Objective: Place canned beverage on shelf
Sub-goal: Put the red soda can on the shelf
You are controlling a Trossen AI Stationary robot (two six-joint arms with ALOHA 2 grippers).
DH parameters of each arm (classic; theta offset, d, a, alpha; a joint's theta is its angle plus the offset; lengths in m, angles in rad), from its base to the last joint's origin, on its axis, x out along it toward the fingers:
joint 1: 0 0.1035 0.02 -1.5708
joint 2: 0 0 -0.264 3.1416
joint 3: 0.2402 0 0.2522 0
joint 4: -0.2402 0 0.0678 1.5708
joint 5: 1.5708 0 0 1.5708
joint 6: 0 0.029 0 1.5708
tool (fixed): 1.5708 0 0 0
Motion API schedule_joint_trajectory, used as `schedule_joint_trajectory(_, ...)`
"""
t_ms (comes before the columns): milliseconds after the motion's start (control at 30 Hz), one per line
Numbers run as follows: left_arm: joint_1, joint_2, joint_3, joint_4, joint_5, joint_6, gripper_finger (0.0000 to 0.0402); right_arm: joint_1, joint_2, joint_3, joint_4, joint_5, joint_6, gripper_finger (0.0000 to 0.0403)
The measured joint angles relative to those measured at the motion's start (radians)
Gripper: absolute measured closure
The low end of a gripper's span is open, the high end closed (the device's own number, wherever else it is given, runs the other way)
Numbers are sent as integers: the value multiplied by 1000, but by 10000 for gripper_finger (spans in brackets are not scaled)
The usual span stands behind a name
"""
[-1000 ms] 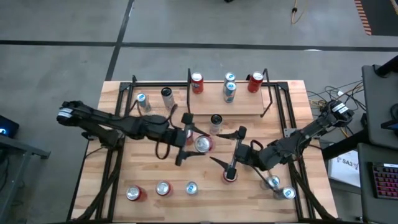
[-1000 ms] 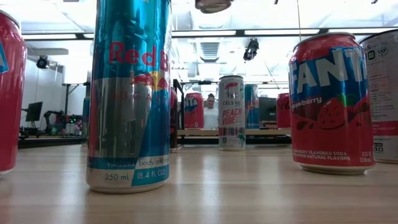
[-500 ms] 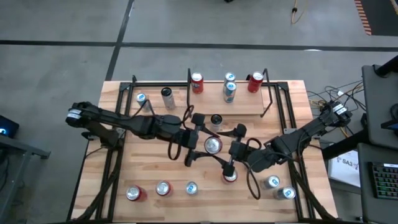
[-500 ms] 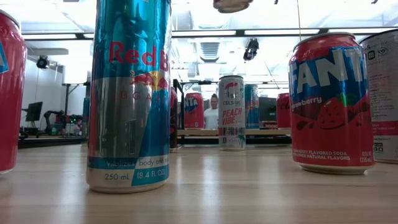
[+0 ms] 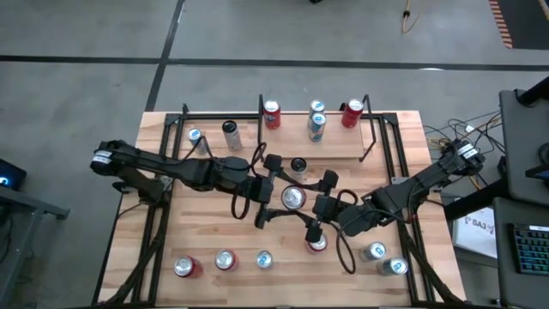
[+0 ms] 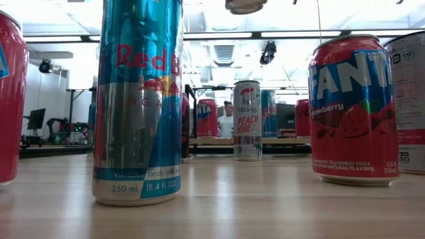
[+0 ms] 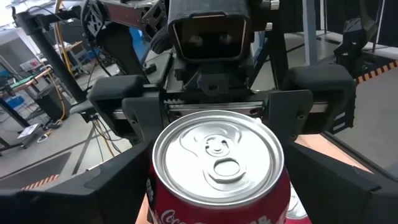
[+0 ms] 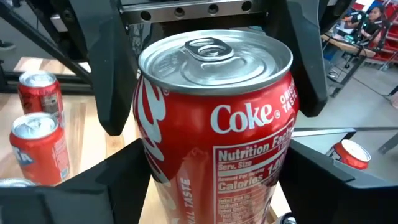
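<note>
- Coke can at high-view centre, raised off the bench; the right gripper has fingers closed around it and the left gripper is opening to let it go.
- Readable in low view: Red Bull can, Fanta strawberry can, Celsius can.
- Shelf, upper centre, carries four cans; its middle holds two.
</note>
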State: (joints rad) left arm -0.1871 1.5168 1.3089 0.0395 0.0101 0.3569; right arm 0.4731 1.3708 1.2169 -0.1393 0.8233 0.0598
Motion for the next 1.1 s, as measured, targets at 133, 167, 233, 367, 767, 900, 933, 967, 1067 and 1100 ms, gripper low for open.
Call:
schedule_joint_trajectory(133,0,-7,5,-5,-9,9,63,-10,0,8,2,2,15,121)
schedule_joint_trajectory(167,1,-10,5,-5,-11,16,63,-14,0,11,2,3,16,121)
schedule_joint_trajectory(233,3,-17,5,-5,-15,31,62,-20,0,18,3,3,19,121)
schedule_joint_trajectory(367,3,-38,6,3,-55,53,62,-38,0,31,-7,15,19,121)
schedule_joint_trajectory(767,0,-80,7,-18,-46,80,59,-86,0,38,-14,18,22,121)
schedule_joint_trajectory(900,0,-123,7,-32,-45,84,52,-129,-12,38,-49,25,23,121)
schedule_joint_trajectory(933,1,-136,7,-48,-50,84,50,-144,-17,38,-70,23,30,121)
schedule_joint_trajectory(967,2,-150,7,-62,-58,82,50,-161,-24,38,-94,15,41,121)
schedule_joint_trajectory(1067,1,-196,0,-118,-73,71,49,-219,-45,35,-186,6,80,121)
schedule_joint_trajectory(1100,1,-211,-10,-139,-73,61,49,-240,-57,30,-205,5,89,121)
